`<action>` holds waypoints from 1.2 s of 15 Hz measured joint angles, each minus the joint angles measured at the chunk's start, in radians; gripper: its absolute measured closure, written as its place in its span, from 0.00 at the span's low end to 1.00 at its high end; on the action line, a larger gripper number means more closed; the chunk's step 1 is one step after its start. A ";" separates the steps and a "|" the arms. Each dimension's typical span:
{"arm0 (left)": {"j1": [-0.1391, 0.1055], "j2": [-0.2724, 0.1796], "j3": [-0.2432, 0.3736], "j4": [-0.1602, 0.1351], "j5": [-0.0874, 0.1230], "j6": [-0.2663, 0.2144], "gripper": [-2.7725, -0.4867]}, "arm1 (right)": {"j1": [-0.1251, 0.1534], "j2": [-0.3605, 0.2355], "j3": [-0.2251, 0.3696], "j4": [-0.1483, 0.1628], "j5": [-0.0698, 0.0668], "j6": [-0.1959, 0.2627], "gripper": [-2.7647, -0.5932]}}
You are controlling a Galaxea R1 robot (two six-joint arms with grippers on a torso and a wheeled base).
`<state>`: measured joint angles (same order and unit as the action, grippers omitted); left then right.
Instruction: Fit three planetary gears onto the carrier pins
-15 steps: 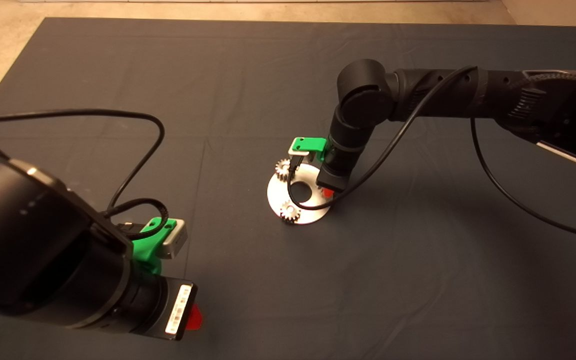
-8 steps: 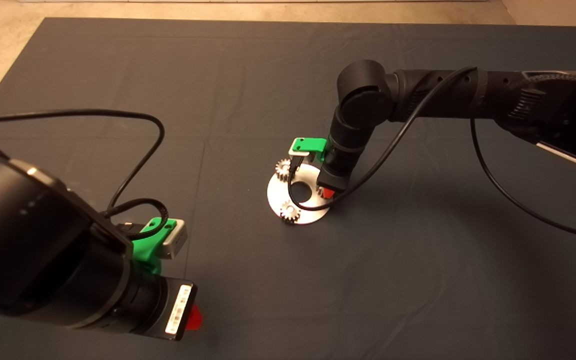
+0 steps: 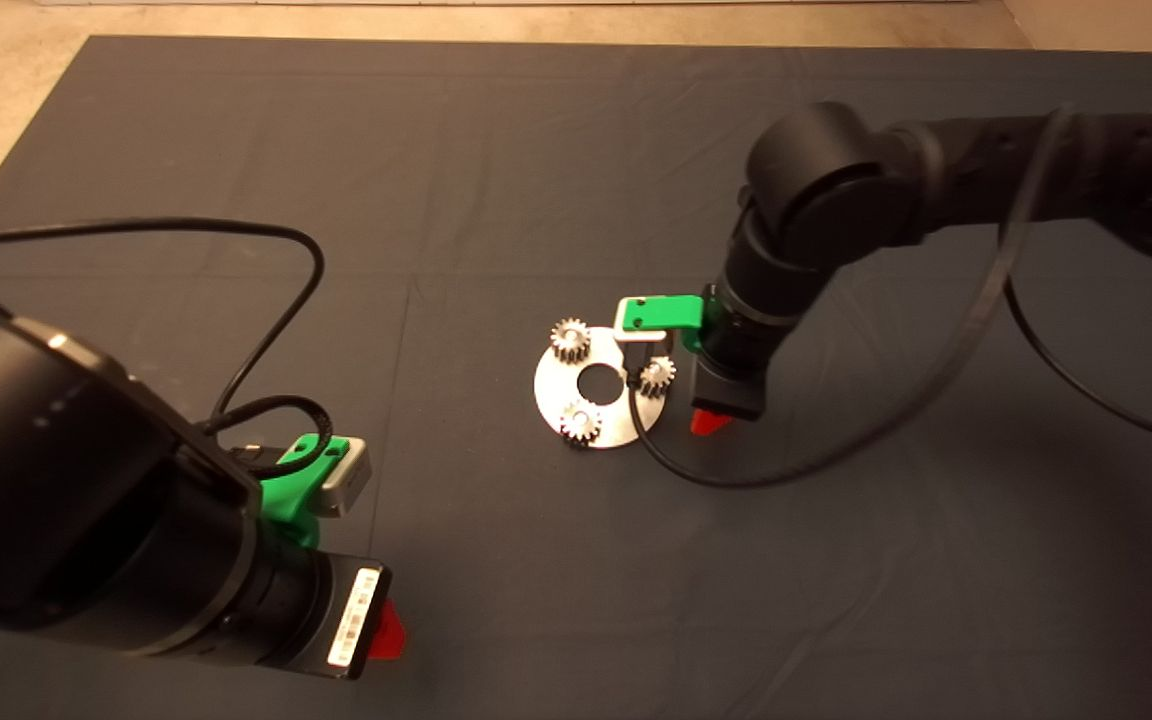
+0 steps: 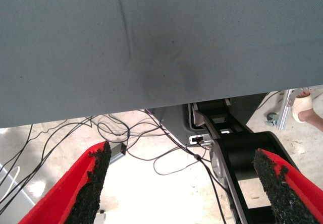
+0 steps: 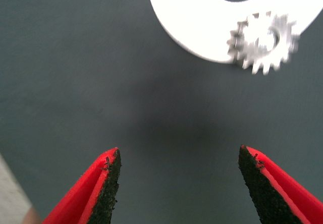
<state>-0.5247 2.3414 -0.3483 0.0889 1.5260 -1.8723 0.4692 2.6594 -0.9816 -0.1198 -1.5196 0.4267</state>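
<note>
Three planetary gears (image 3: 570, 340) (image 3: 581, 423) (image 3: 656, 375) sit evenly spaced near the rim of the flat silver disc (image 3: 551, 385) in the middle of the mat. The carrier pins are hidden inside the gears' centre holes. My right gripper (image 3: 711, 420) hovers just right of the disc, apart from the nearest gear. In the right wrist view that gripper (image 5: 179, 183) is open and holds nothing, with the disc (image 5: 197, 22) and one gear (image 5: 262, 42) beyond its fingertips. My left gripper (image 3: 386, 630) waits at the lower left, and the left wrist view shows that gripper (image 4: 184, 183) open and empty.
A black cable (image 3: 736, 478) hangs in a loop from the right arm to the camera on its gripper. Past the mat's edge, the left wrist view shows floor with loose cables (image 4: 126, 138), the robot's base (image 4: 237, 148) and a person's shoe (image 4: 305, 105).
My right gripper has let go of the third gear, risen and drawn back to the right, uncovering that gear on the disc's right side. The left arm has not moved.
</note>
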 joint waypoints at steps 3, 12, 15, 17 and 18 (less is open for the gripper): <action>0.000 -0.015 0.000 -0.004 0.000 0.000 0.23 | 0.019 -0.199 0.053 0.025 0.000 0.169 0.47; 0.000 -0.145 0.002 -0.011 0.000 0.143 0.07 | 0.023 -0.698 0.528 0.161 -0.014 0.734 0.27; 0.000 -0.178 0.002 -0.012 0.000 0.210 0.01 | 0.021 -0.721 0.542 0.200 -0.014 0.785 0.21; 0.000 -0.199 0.002 -0.014 0.000 0.225 0.01 | 0.021 -0.726 0.549 0.217 -0.011 0.802 0.16; 0.000 -0.212 0.002 -0.014 0.000 0.236 0.01 | 0.021 -0.731 0.552 0.225 -0.012 0.806 0.14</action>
<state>-0.5247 2.1296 -0.3462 0.0745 1.5260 -1.6362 0.4906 1.9285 -0.4300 0.1050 -1.5317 1.2323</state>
